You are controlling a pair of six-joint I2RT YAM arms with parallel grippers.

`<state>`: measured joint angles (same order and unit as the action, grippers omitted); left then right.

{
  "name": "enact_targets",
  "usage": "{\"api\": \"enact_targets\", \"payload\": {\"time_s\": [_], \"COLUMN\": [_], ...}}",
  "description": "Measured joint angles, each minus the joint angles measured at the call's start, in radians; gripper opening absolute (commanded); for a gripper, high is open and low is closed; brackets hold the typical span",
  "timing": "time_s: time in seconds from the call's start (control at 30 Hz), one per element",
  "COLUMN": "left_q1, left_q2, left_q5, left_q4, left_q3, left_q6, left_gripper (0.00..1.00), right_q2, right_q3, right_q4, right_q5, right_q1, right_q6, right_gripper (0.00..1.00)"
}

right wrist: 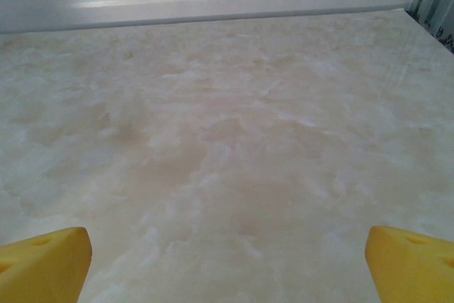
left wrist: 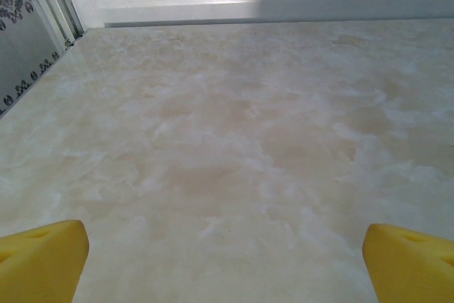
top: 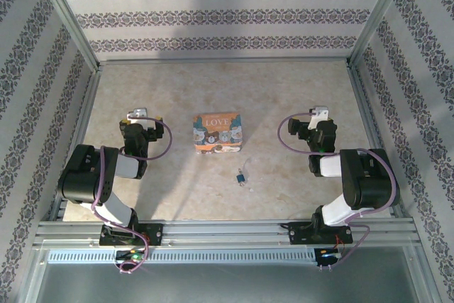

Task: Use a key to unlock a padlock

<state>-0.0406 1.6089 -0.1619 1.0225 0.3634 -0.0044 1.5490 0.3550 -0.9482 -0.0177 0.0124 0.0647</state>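
A tiny blue padlock (top: 242,176) with a silvery shackle lies on the marble tabletop, between the two arms and just in front of the tin. Beside it lies something small and silvery, too small to tell whether it is the key. My left gripper (top: 137,114) hovers to the left of the tin, well away from the padlock. My right gripper (top: 320,113) stands to the right, equally far off. In the left wrist view the yellow fingertips (left wrist: 42,260) of the gripper (left wrist: 227,264) stand wide apart over bare table. My right gripper (right wrist: 227,264) is open too, with nothing between its fingertips (right wrist: 411,264).
An orange rectangular "LOVE" tin (top: 218,133) sits at the table's middle, behind the padlock. Patterned walls and aluminium frame rails (top: 213,230) enclose the table on all sides. Bare marble stretches ahead of both grippers up to the back wall.
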Motion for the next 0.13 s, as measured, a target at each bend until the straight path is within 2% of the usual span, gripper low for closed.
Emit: {"api": "enact_targets", "payload": {"time_s": [0.13], "left_q1": [0.0], "left_q2": [0.0], "left_q5": [0.0], "left_q4": [0.0], "left_q3": [0.0], "left_q6": [0.0], "left_gripper": [0.99], "right_q2": [0.0], "right_q3": [0.005], "right_q4": [0.003], "right_q5": [0.008], "right_q1": [-0.011], "right_q6": [-0.013], "right_gripper": [0.98]}}
